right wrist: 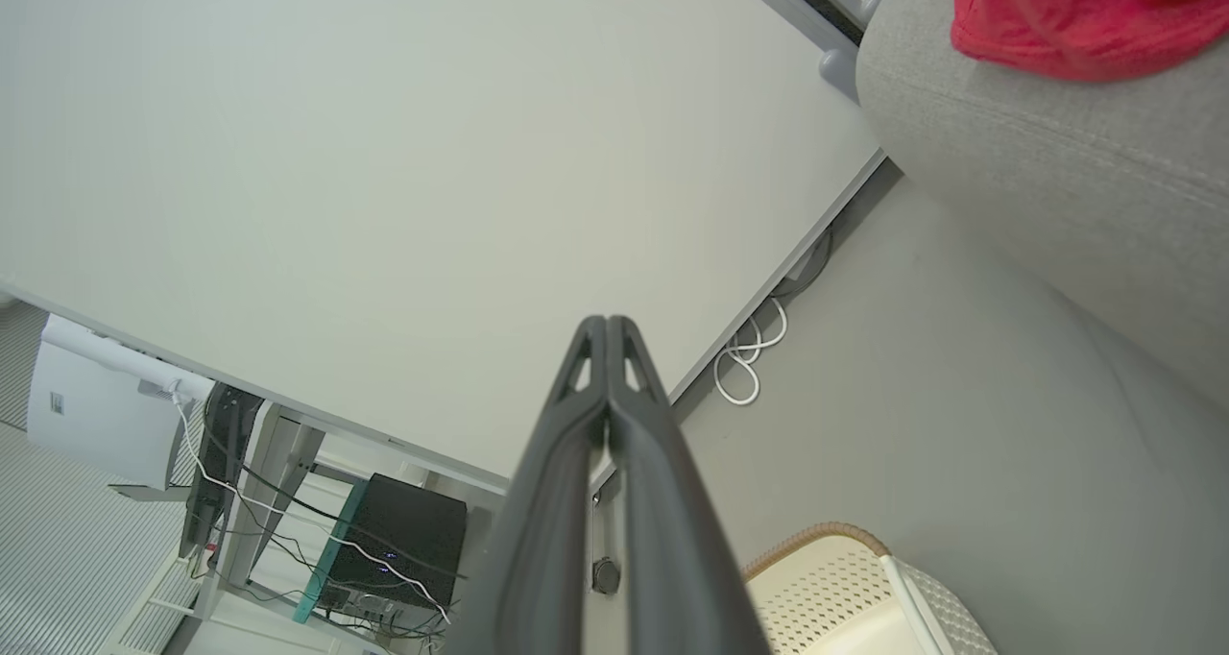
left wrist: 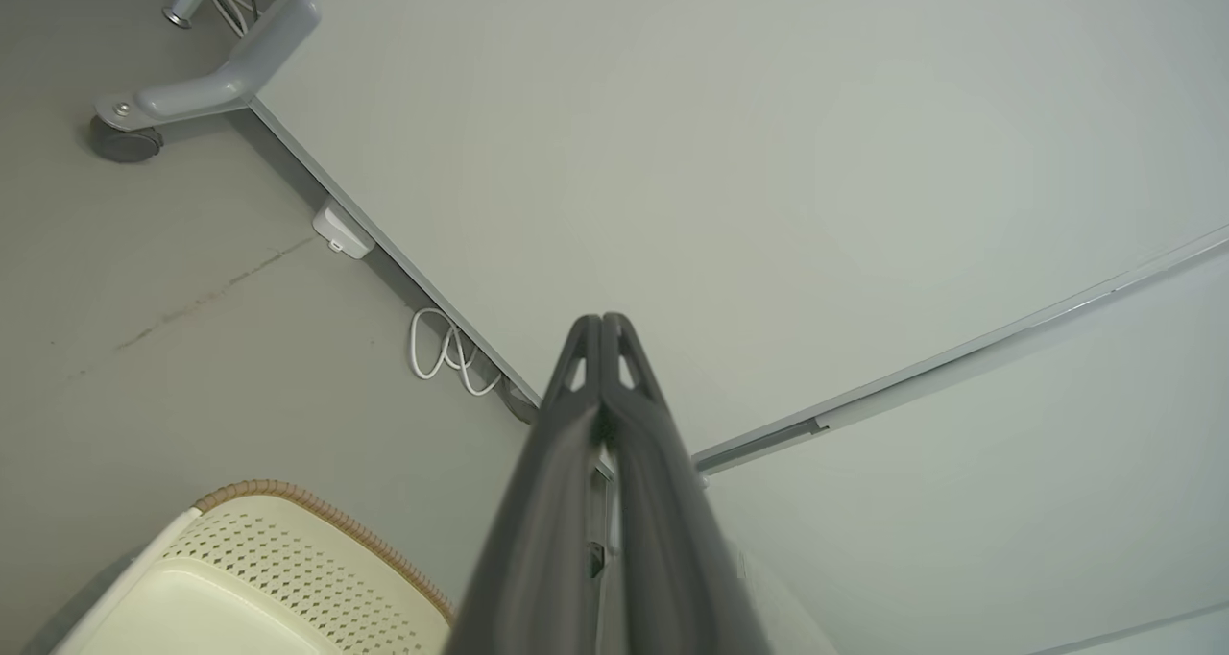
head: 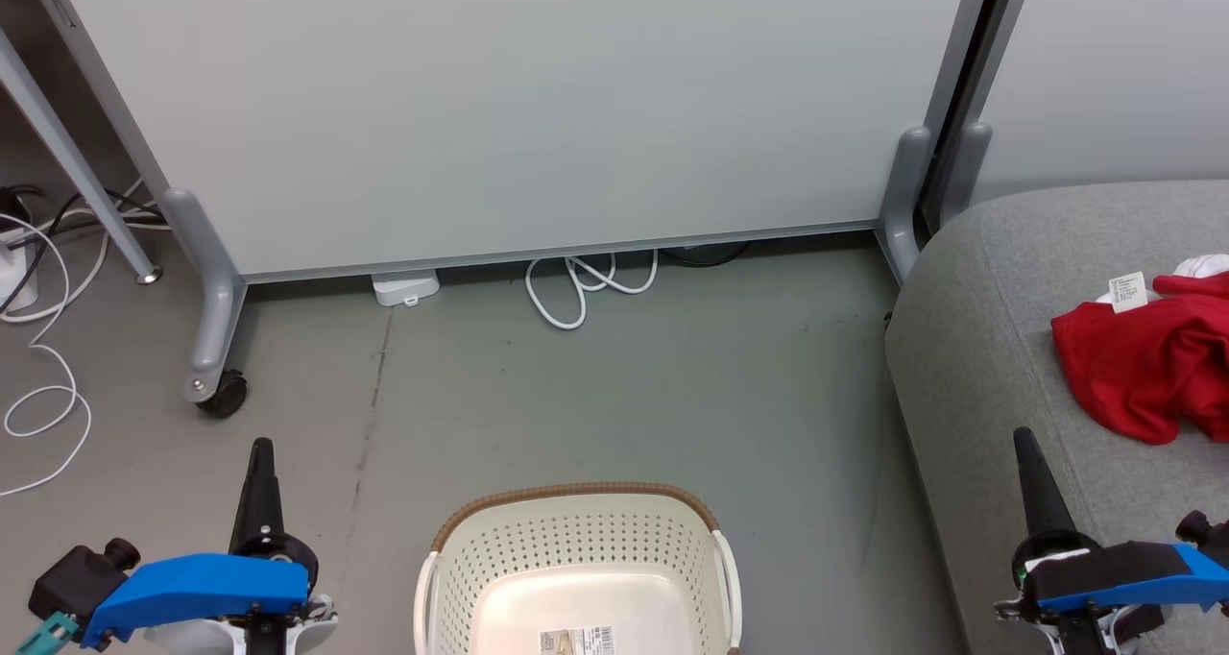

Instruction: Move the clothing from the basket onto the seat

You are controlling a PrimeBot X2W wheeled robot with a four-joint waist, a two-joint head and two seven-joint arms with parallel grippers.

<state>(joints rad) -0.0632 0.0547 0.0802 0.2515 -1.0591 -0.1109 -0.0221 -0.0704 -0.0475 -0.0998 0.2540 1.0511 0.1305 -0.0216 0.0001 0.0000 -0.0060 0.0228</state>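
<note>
Two grippers, both mine, both closed on nothing. The left gripper point(head: 261, 453) stands at the lower left of the head view, fingers pressed together above the floor point(head: 624, 376). The right gripper point(head: 1025, 444) stands at the lower right, likewise pinched flat, seen against the front of the seat point(head: 979, 367). The clothing point(head: 1143, 372), a crumpled red heap with a white label tag point(head: 1128, 291) uppermost, lies on the seat cushion, well apart from the basket point(head: 576, 492). The basket sits on the floor between my arms; its visible bottom shows a printed sticker point(head: 576, 641) and no fabric, and its near part is cut off. Judgement: the transfer looks complete, and I take it the arms are held wide and low because nothing is left to grasp; whether the heap is one garment or two I cannot tell
</note>
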